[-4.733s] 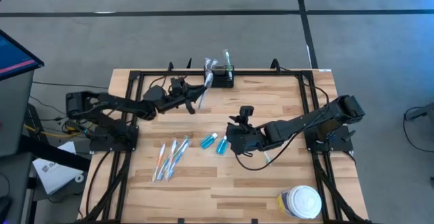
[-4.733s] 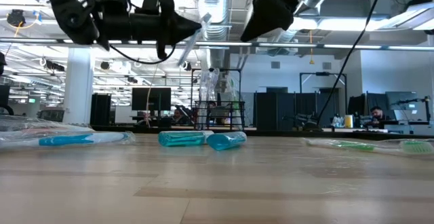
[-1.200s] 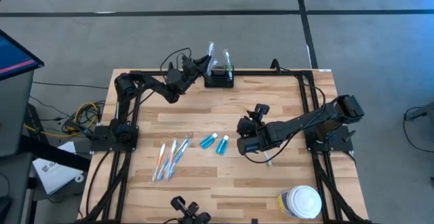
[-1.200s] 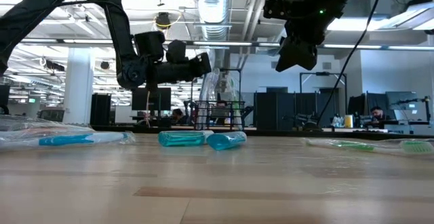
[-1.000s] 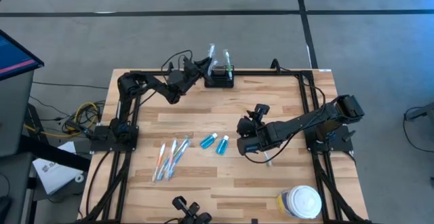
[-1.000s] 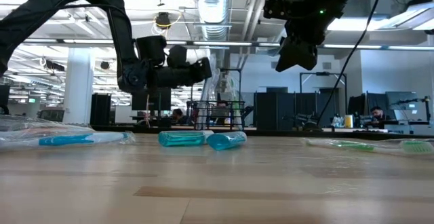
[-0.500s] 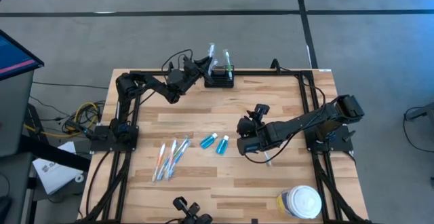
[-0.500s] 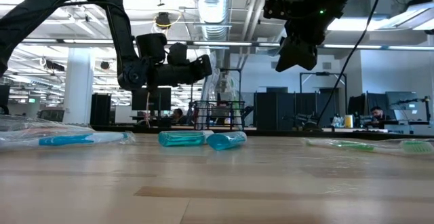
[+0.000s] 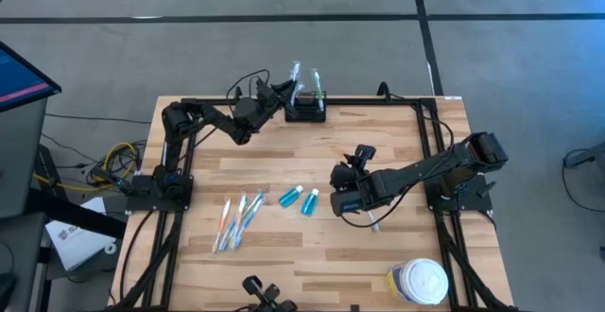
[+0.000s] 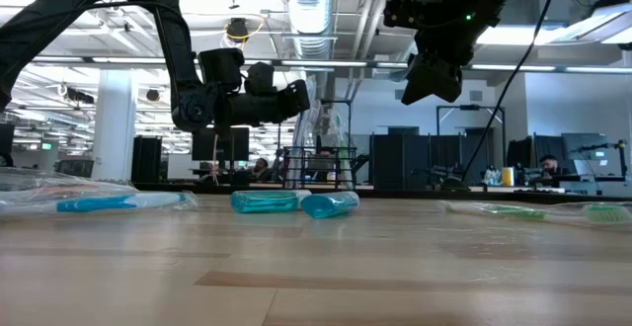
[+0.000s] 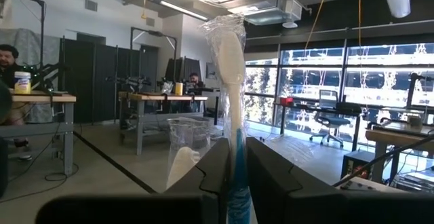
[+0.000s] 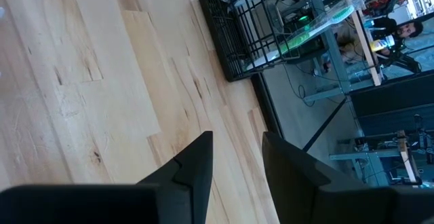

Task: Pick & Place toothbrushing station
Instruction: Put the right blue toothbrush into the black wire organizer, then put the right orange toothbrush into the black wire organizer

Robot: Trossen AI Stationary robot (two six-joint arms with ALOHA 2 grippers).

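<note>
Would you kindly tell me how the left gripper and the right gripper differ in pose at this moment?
The left gripper reaches to the table's far edge beside the black holder, while the right gripper hovers over mid-table. A wrapped toothbrush stands between the left gripper's fingers; nothing sits between the right gripper's. Both are dark and two-fingered.

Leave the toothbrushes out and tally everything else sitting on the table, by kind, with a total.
small blue bottles: 2
black holder: 1
white-lidded jar: 1
Total: 4
</note>
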